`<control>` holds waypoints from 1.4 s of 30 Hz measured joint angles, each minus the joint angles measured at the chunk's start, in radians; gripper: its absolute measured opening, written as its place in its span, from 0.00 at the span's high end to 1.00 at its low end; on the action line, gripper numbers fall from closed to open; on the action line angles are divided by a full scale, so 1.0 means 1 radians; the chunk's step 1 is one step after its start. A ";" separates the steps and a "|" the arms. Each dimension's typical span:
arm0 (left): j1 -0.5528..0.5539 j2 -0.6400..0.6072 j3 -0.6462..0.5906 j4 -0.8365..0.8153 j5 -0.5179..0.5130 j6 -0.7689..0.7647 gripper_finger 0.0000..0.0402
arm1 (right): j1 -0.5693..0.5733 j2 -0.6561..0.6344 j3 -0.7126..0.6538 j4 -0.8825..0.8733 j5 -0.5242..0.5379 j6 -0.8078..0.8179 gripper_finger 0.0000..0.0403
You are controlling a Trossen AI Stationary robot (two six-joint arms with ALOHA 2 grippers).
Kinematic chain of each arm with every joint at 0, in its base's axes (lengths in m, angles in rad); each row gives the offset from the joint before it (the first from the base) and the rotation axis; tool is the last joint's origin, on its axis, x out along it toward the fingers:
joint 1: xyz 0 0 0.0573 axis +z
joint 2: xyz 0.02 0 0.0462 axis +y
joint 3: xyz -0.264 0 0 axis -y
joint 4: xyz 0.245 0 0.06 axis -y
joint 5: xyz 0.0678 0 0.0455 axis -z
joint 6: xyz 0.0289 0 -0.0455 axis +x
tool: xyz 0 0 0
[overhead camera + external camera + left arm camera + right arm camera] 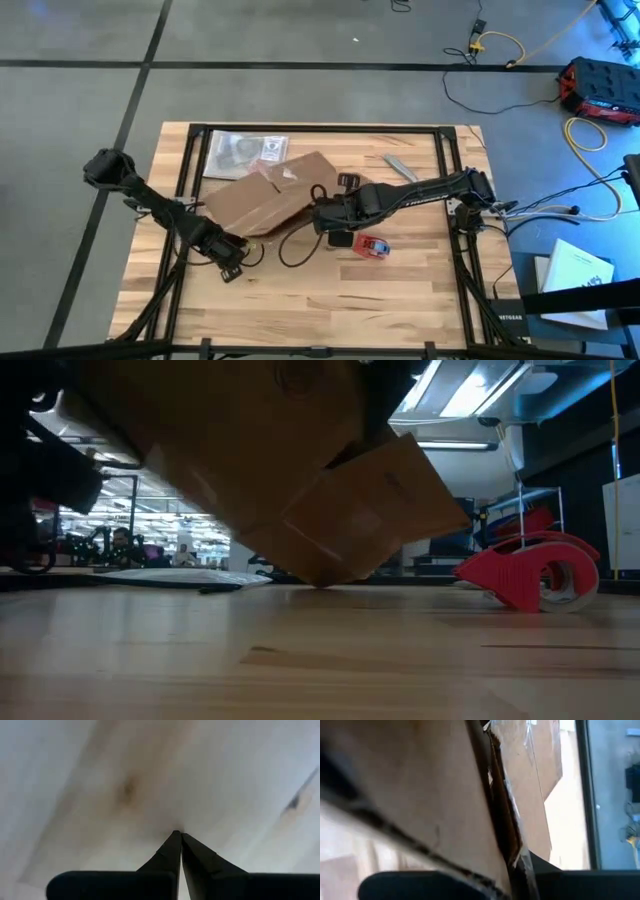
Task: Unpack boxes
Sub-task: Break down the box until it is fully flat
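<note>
The brown cardboard box (265, 195) with clear tape strips stands tilted at the table's middle. In the low view the box (300, 470) is raised, and only a low corner (320, 581) rests on the wood. My right gripper (318, 215) is shut on its right near edge. My left gripper (232, 268) is shut and points down at bare wood near the table's left front, away from the box. In the left wrist view its fingertips (177, 835) are right at the table top; I cannot tell whether they touch it. My right gripper pinches a cardboard edge of the box with torn tape along it (506, 851), at the box's right near side. It comes slanting down from the table's right. The box is tilted, its held side lifted and one low corner on the table.
A clear plastic bag (245, 152) lies flat at the far left, behind the box. A red tape dispenser (373, 246) sits just near of my right gripper. A grey flat tool (400, 167) lies at the far right. Black cables loop beside the box.
</note>
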 joint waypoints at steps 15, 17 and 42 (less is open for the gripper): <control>-0.150 -0.041 -0.004 0.269 0.278 -0.078 1.00 | -0.006 0.000 -0.125 -0.001 -0.093 -0.002 1.00; -0.171 -0.042 -0.004 0.340 0.273 -0.082 1.00 | -0.006 0.000 -0.131 0.002 -0.094 0.000 0.99; -0.046 -0.049 -0.001 0.705 -0.029 0.297 1.00 | 0.026 -0.001 -0.135 -0.103 -0.038 -0.051 0.23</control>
